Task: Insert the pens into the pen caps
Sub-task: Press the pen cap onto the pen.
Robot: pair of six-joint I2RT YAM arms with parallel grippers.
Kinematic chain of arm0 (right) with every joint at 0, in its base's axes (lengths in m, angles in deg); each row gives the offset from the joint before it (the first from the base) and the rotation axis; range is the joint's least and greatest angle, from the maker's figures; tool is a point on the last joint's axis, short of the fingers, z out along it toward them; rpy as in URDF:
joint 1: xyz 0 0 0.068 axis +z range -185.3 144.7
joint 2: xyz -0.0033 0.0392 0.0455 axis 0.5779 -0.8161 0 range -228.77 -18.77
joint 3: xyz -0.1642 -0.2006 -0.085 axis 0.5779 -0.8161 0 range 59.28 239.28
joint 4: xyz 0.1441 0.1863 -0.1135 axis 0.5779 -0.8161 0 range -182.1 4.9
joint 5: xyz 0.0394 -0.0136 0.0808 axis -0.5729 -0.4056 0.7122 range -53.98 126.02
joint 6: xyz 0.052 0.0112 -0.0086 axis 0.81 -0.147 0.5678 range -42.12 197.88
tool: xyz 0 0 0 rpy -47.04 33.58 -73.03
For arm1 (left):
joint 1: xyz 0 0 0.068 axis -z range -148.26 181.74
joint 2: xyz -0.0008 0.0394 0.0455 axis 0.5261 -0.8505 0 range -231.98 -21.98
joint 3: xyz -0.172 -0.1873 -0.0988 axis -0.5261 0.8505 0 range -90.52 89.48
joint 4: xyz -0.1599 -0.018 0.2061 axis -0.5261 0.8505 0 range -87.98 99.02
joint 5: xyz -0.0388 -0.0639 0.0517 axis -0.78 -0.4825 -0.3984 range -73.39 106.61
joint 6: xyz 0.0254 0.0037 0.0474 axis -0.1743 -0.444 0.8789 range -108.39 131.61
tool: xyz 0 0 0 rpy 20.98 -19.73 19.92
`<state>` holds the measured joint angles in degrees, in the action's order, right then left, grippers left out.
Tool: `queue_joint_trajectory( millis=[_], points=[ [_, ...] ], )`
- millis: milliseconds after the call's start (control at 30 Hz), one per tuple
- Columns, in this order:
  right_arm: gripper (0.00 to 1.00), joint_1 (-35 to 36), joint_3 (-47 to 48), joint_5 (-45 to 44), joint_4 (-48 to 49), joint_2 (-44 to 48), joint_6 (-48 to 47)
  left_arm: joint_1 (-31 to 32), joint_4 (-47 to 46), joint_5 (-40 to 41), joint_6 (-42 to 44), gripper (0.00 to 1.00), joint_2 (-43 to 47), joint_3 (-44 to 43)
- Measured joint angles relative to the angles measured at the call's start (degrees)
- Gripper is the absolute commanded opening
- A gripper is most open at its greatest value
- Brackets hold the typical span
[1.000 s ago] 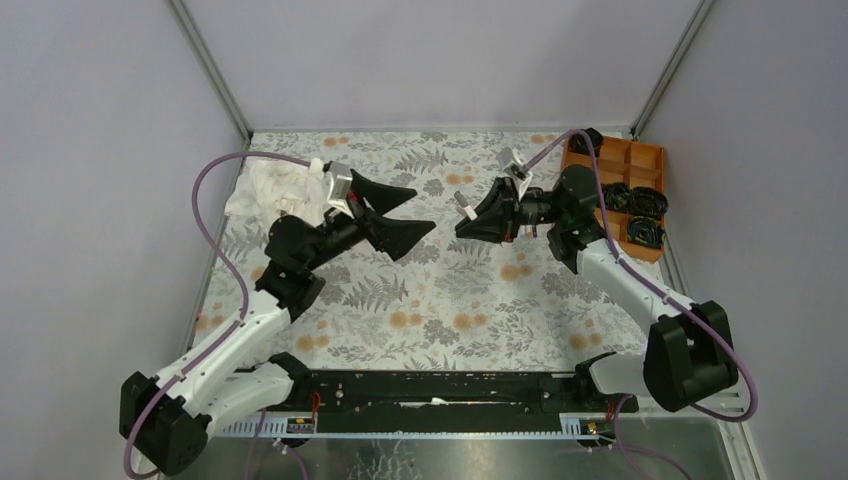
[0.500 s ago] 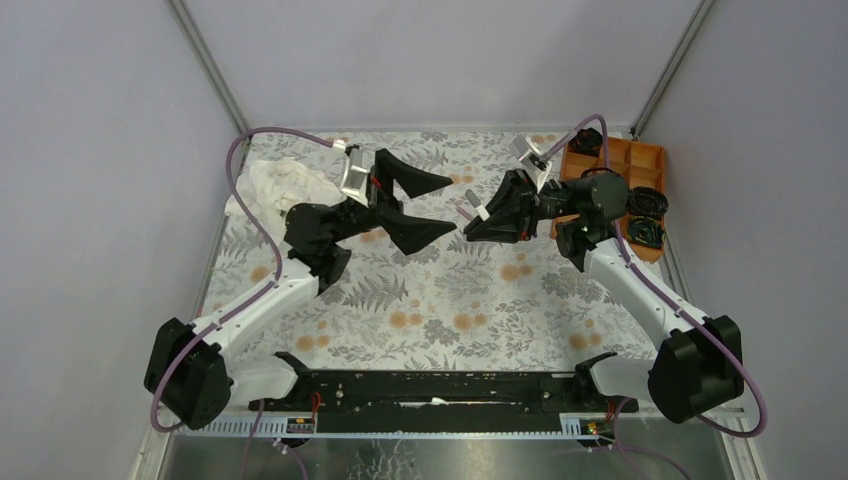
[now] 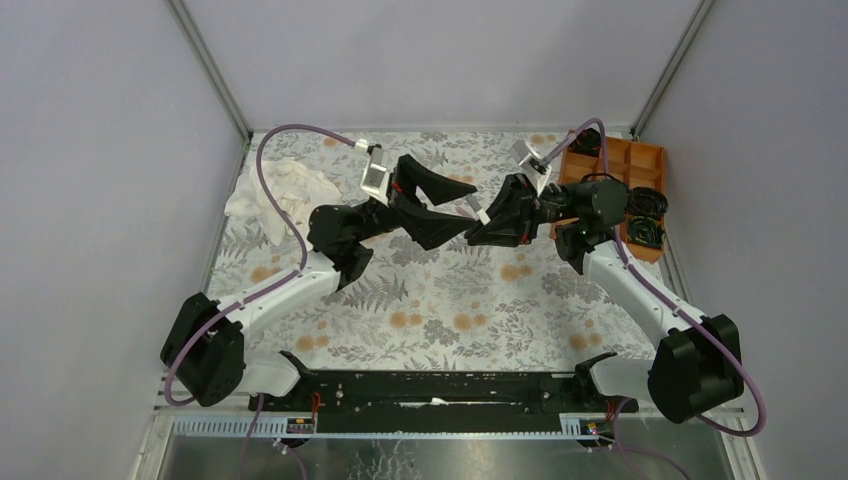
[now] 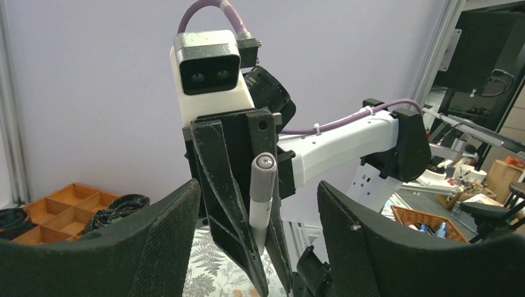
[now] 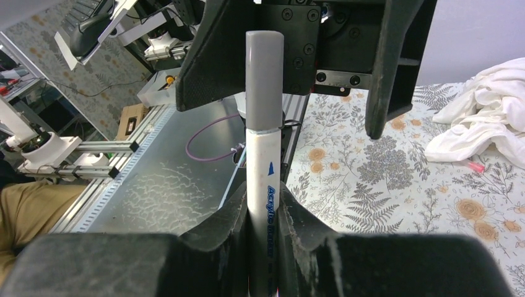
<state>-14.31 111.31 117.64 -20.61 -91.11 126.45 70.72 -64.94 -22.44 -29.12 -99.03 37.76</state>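
My right gripper (image 5: 263, 213) is shut on a white-barrelled pen (image 5: 262, 179) with blue lettering. The pen sticks out past the fingertips and ends in a grey cap (image 5: 264, 80). In the top view the two grippers meet tip to tip above the middle of the table, with the pen (image 3: 479, 213) between them. My left gripper (image 3: 462, 210) is open, one finger on each side of the grey end, with a gap on both sides. In the left wrist view the pen (image 4: 260, 207) stands between my left gripper's fingers (image 4: 167, 229), and neither touches it.
An orange compartment tray (image 3: 640, 158) with black coiled items (image 3: 640, 205) sits at the back right. A crumpled white cloth (image 3: 280, 190) lies at the back left, with a small pink piece (image 5: 475, 166) beside it. A floral mat (image 3: 440, 310) covers the table.
My left arm has swung right and brought its open jaws over the pen's grey end. The jaws have narrowed a little. My right gripper has risen slightly, still holding the pen.
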Motion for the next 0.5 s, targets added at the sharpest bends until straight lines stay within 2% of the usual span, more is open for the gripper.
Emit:
queue_joint_trajectory(
  millis=[67, 500],
  points=[
    [0.00, 0.0, -0.2, 0.0, -0.4, 0.0, -0.4, 0.3, -0.6, 0.7, -0.7, 0.65, -0.2, 0.0],
    [0.00, 0.0, -0.2, -0.1, -1.3, 0.0, -1.4, 1.5, -0.7, 3.6, -2.2, 0.57, -0.2, -0.9]
  ],
)
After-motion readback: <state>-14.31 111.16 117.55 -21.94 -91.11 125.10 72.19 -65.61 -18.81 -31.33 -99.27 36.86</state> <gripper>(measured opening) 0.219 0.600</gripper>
